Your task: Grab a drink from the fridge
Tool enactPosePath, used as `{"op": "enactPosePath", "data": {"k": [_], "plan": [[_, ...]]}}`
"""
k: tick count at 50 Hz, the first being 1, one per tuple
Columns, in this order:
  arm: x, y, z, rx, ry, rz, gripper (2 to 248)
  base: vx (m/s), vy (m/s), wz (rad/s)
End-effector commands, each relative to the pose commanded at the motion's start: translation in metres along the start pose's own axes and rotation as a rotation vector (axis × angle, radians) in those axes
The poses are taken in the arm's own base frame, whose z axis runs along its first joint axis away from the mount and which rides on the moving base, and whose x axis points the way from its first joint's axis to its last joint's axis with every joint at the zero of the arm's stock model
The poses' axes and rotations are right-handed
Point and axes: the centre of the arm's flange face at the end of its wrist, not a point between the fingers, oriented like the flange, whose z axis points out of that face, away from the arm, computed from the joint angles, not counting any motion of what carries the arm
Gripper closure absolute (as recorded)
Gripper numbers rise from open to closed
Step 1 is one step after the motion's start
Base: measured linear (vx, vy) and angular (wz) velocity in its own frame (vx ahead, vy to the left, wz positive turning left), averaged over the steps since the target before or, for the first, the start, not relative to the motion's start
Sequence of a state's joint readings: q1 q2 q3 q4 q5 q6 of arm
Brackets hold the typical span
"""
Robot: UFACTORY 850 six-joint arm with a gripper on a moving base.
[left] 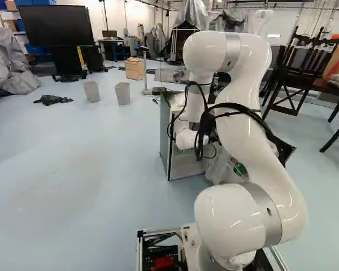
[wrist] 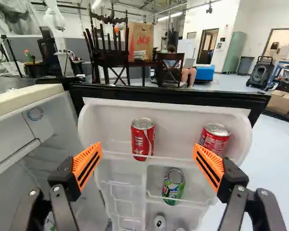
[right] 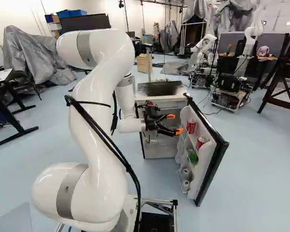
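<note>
1. Along the top shelf [wrist: 114, 130] of the open fridge door [wrist: 168, 96], we've got two red cans standing, one near the shelf's middle, the other by the corner at the door's free edge.
2. And the door is wide open, so that part's done! The way into the fridge [right: 159, 88] racks looks good.
3. Gripper [wrist: 148, 149] now: fingers spread well apart, orange pads [wrist: 211, 166] facing each other, and nothing held.
4. Straight ahead of that gap, the middle red can [wrist: 142, 139] is lined up nicely; I'd call it the likely pick. The corner red can [wrist: 215, 138] sits off to one side, partly hidden behind a pad.
5. Lower down, a green can [wrist: 173, 186] stands in the rack below, with two more can tops at the bottom.
6. So the score: door open, arm at the shelf, no drink in hand. I make it about halfway.
7. Left to do, as I judge it: ease forward, straddle the can, close up, lift clear of the shelf's front lip and carry it away.
</note>
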State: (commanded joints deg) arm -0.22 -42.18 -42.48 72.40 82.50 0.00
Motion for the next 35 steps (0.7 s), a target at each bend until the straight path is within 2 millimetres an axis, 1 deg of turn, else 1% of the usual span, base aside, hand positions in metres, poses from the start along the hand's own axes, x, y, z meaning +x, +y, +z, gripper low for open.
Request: {"op": "enactPosePath", "data": {"k": [8,15,35], "plan": [[-0.001,-0.012,0.014,-0.017,-0.003,0.027,3,0.000,0.000,0.000],[-0.002,-0.017,0.024,-0.033,-0.019,0.042,3,0.000,0.000,0.000],[-0.009,-0.020,0.033,-0.029,-0.097,0.051,3,0.000,0.000,0.000]]}}
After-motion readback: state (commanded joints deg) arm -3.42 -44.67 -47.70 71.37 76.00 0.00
